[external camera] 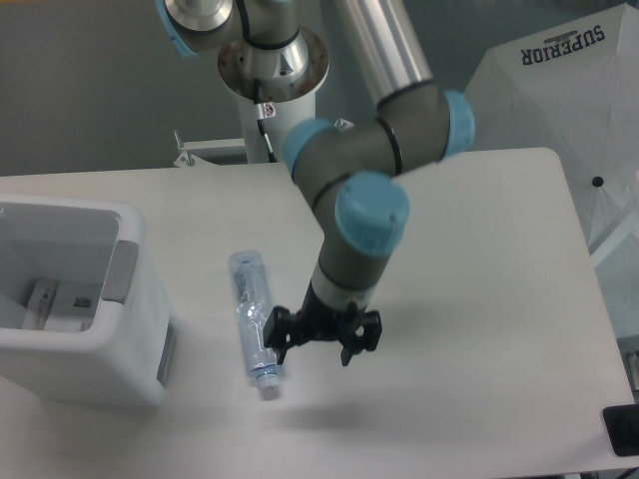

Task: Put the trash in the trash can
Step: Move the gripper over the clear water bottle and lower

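Note:
A crushed clear plastic bottle (249,294) with a blue-red label lies on the white table, cap pointing toward the front edge. My gripper (316,345) is still well above the table, just right of the bottle's lower half and stands open, nothing between its fingers. Its left finger (279,332) overlaps in view the bottle's right side. The white trash can (120,359) sits at the left edge with its grey panel facing the bottle. Inside the can lies a flat white pouch (48,302).
A white fabric reflector marked SUPERIOR (559,90) stands beyond the table's right rear corner. A black object (621,429) sits at the front right edge. The arm's base (270,70) rises behind the table's back edge.

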Controlling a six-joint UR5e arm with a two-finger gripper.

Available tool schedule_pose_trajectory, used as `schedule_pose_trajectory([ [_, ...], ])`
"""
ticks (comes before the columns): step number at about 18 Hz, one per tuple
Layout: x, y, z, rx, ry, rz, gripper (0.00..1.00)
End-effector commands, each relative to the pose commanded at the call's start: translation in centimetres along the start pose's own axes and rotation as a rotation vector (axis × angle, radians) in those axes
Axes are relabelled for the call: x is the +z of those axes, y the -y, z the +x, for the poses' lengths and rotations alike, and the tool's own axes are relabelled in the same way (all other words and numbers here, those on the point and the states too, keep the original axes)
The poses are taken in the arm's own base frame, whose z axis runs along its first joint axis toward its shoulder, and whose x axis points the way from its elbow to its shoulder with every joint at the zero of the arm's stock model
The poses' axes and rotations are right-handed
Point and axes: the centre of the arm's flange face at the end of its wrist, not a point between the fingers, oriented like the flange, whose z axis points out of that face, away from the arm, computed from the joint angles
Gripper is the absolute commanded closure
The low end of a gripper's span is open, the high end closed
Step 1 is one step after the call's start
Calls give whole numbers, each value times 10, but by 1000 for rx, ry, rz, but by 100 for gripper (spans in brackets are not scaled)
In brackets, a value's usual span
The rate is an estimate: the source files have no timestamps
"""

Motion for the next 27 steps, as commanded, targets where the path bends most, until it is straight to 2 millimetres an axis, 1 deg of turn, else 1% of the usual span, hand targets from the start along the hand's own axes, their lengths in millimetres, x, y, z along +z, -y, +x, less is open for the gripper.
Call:
schedule_pose_trajectory([
  [6, 33, 16, 0, -4, 51, -88, 0],
  [8, 45, 20, 10, 11, 63, -120, 0],
  [11, 57, 21, 28, 36, 65, -137, 0],
  [13, 66, 21, 35, 46, 63, -149, 0],
  [17, 86, 20, 42, 58, 76, -183, 0],
  [18, 90, 20, 47, 68, 90, -192, 0],
  [19, 96, 19, 50, 63, 101, -201, 8],
  [21, 97, 19, 50, 57, 105, -205, 30],
  [23, 97, 19, 52, 58, 106, -205, 57],
  [25, 99, 17, 53, 59, 105, -210, 80],
  [27, 97, 17, 57, 64, 106, -206, 97],
])
